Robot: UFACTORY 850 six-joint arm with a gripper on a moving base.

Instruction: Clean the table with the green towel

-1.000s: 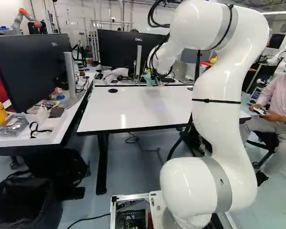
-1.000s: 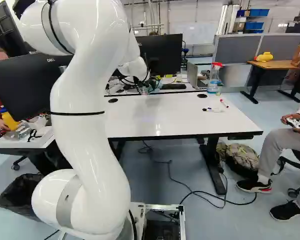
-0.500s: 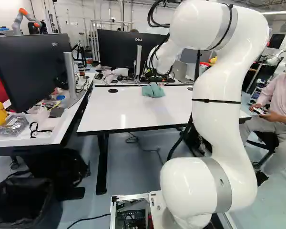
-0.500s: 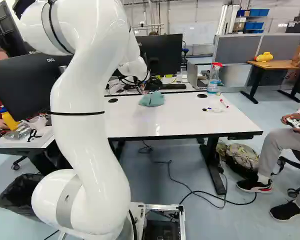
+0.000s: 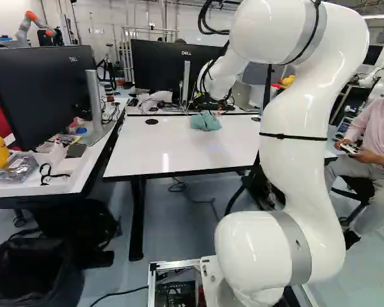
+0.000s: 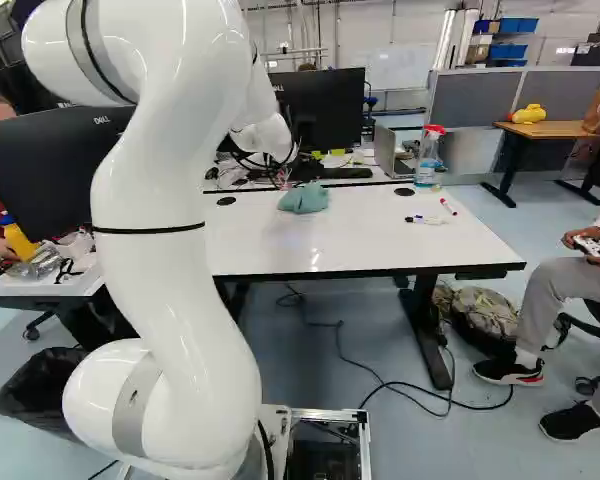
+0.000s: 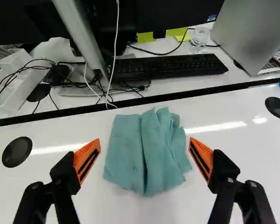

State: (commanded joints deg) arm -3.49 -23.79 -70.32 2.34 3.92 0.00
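Green, folded fabric identifies the towel, which lies on the white counter, below and slightly ahead of the end effector. The right base view shows a spray bottle with a red head and two groups of markers on the counter, to the robot's right of the end effector; in the left base view the arm blocks that area. The wrist view alone shows a glass jar clearly; it stands ahead and to the right of the end effector, beyond the keyboard.

End effector: the two fingers stand wide apart, their orange pads facing inward. No object is clamped. In the wrist view the towel appears between the pads, with a visible gap on each side. One round black cover lies to the left of the end effector, another to the right and farther ahead.

Arm pose: the links rise from the base joint, bend at the top and extend forward above the far part of the counter. The wrist points downward and ahead, toward the towel.
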